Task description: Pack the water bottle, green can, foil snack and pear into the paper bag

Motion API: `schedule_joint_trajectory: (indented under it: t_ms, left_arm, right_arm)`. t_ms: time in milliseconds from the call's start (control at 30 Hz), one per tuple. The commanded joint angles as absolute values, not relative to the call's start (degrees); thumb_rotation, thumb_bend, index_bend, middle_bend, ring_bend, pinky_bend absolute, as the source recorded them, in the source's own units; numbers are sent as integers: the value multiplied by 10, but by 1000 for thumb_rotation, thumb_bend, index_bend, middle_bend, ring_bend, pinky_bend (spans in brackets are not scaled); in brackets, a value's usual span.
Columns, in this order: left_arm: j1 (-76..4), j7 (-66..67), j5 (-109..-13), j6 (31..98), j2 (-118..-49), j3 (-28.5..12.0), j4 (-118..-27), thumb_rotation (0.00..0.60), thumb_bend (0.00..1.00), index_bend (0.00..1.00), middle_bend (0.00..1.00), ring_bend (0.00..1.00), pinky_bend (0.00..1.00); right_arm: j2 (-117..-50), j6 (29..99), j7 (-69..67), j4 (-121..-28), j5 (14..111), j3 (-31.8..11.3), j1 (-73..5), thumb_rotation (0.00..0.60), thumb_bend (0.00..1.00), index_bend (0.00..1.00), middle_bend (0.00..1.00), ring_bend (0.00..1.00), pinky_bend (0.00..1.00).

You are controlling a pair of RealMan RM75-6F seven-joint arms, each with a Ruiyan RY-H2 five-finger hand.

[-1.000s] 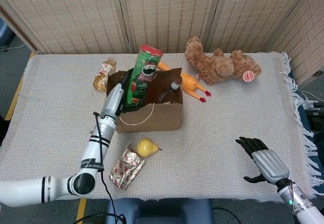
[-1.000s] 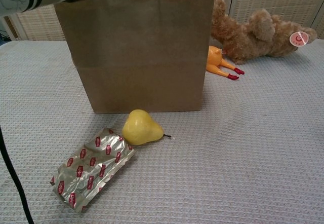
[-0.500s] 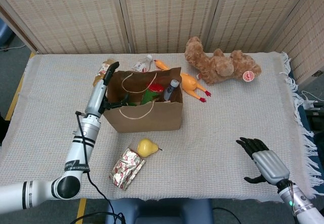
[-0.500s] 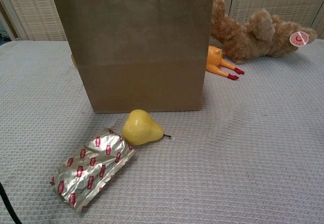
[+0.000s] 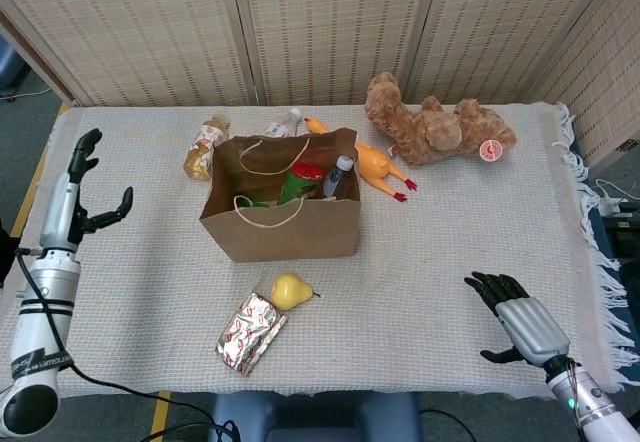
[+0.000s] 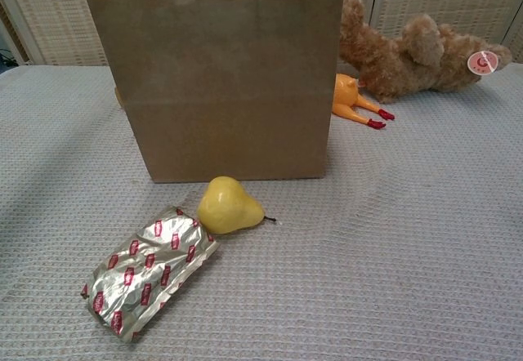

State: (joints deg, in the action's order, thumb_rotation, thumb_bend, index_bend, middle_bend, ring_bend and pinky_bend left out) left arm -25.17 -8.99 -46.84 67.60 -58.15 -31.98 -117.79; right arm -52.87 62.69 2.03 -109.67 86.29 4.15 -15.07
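With the green can point(image 5: 293, 186) now dropped into the paper bag point(image 5: 290, 230) beside the water bottle point(image 5: 337, 175), my empty, spread left robot hand point(image 5: 82, 195) has withdrawn to the counter's left edge, leaving pear point(image 5: 290, 290) and foil snack point(image 5: 250, 333) near the front edge.

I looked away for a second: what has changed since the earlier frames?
The left hand let the green can go into the paper bag, then drew back to the table's left edge, open. The pear, foil snack and right hand stayed put.
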Motion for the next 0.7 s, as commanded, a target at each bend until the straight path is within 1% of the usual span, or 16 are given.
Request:
schedule_joint_trajectory:
  t_ms: [33, 133, 233, 400, 433, 500, 567, 600, 700]
  left_arm:
    - [-192, -129, -590, 663, -550, -235, -1155, 600, 418, 0, 0, 0, 109]
    - [-164, -153, -699, 664, -562, -173, -1111, 600, 417, 0, 0, 0, 109]
    - [-142, -179, -813, 691, -582, -118, -1053, 600, 417, 0, 0, 0, 108]
    - [-118, -202, -965, 764, -615, -49, -957, 600, 406, 0, 0, 0, 105]
    - [-113, -193, -1009, 792, -628, -34, -918, 600, 398, 0, 0, 0, 102]
    - [-113, -173, -1071, 837, -655, -19, -842, 600, 389, 0, 0, 0, 95]
    - [-118, -158, -1114, 866, -678, -8, -775, 600, 387, 0, 0, 0, 88]
    - [-123, -156, -1135, 878, -692, 1, -740, 600, 387, 0, 0, 0, 86]
    - [-135, -147, -1172, 894, -715, 18, -681, 600, 388, 0, 0, 0, 75]
  right_arm:
    - [-531, 627, 24, -1098, 863, 41, -151, 600, 21, 0, 0, 0, 0]
    - [-532, 629, 27, -1099, 861, 40, -151, 600, 22, 0, 0, 0, 0]
    - [-534, 628, 30, -1100, 859, 39, -152, 600, 22, 0, 0, 0, 0]
    - [-535, 626, 33, -1101, 855, 38, -153, 600, 22, 0, 0, 0, 0]
    - [-536, 626, 34, -1101, 855, 39, -153, 600, 22, 0, 0, 0, 0]
    - [-536, 626, 35, -1101, 855, 39, -153, 600, 22, 0, 0, 0, 0]
    - [-537, 626, 37, -1102, 854, 38, -153, 600, 22, 0, 0, 0, 0]
    - [-537, 626, 37, -1102, 853, 38, -153, 600, 22, 0, 0, 0, 0]
    - [-538, 627, 38, -1103, 852, 38, -153, 600, 22, 0, 0, 0, 0]
